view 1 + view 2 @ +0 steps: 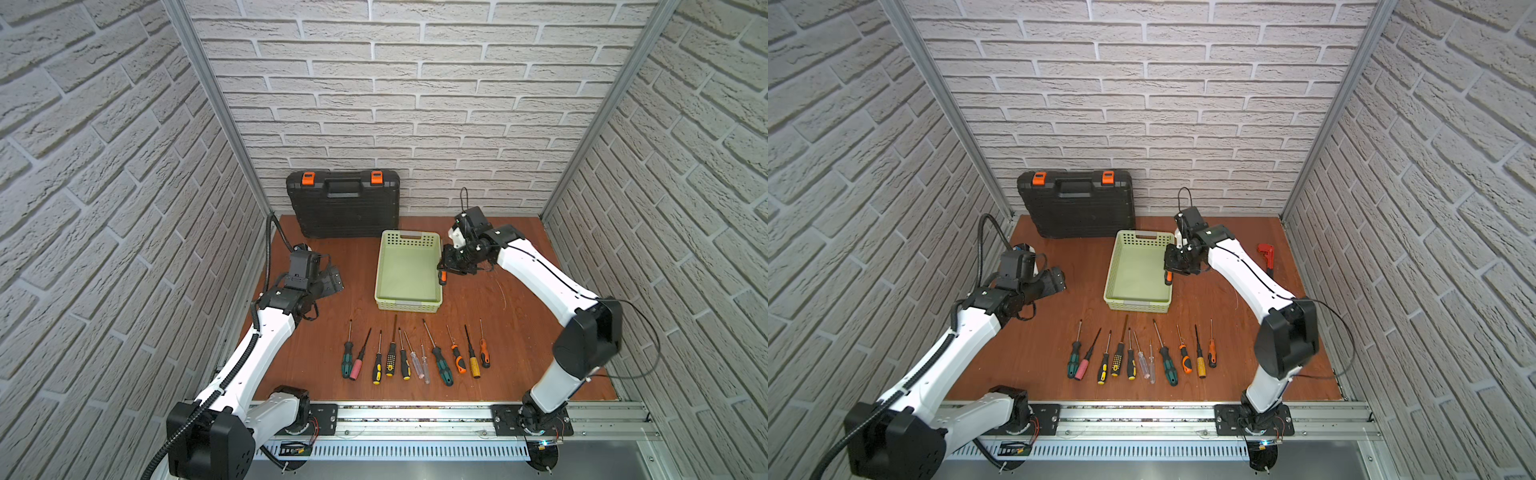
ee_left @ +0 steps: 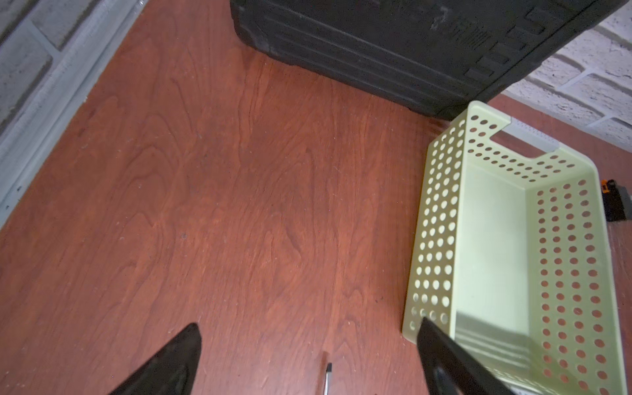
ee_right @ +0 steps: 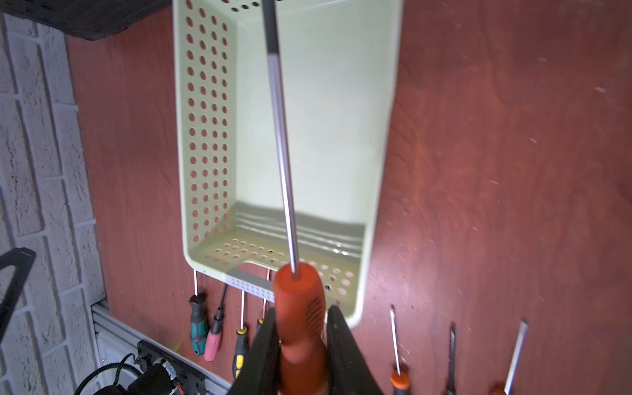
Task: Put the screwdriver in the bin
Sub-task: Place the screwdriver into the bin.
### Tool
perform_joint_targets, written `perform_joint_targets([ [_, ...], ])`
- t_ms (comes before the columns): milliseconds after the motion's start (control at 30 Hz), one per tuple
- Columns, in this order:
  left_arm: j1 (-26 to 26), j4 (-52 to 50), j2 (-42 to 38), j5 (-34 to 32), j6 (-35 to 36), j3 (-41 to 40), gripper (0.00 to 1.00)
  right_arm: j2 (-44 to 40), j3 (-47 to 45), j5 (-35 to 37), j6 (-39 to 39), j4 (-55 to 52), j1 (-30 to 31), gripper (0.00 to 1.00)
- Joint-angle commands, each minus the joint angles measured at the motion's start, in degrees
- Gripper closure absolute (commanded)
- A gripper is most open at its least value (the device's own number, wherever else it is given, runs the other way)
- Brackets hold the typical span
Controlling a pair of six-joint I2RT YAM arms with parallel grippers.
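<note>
1. Left arm: white shell links, black joint housings, and a ribbed black conduit running along it.
2. Right arm: the same white shells and black joints, with a thin black cable looping off it.
3. Left hand and right hand: black, with tapering fingers.
4. Black base plates dotted with screws.

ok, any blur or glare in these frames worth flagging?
Right wrist view: orange screwdriver handle soft up close, table specks smeared, striped reflection on the bin floor. Left wrist view: wood grain crisp, left gripper a dark silhouette. Both top views: wide-angle bends the brick walls, right arm's elbow motion-blurred, otherwise sharp.
</note>
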Motion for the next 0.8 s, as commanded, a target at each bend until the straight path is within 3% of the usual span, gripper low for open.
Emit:
perform_joint_targets([
  [0,-0.06,-1.38,-2.19,2.56,-2.45,-1.78,0.02,5.63,6.77,-2.86,-2.29,-0.45,1.88,0.95],
  [267,-0.55,-0.77,-5.55,4.78,-1.97,-3.72,0.02,15.17,11.61,2.29,-1.53,2.73,3.75,0.95],
  [767,-0.70,-3.51,-3.90,7.88,0.95,-1.21,0.02,22.16,12.50,8.95,0.01,3.47,6.65,0.92],
])
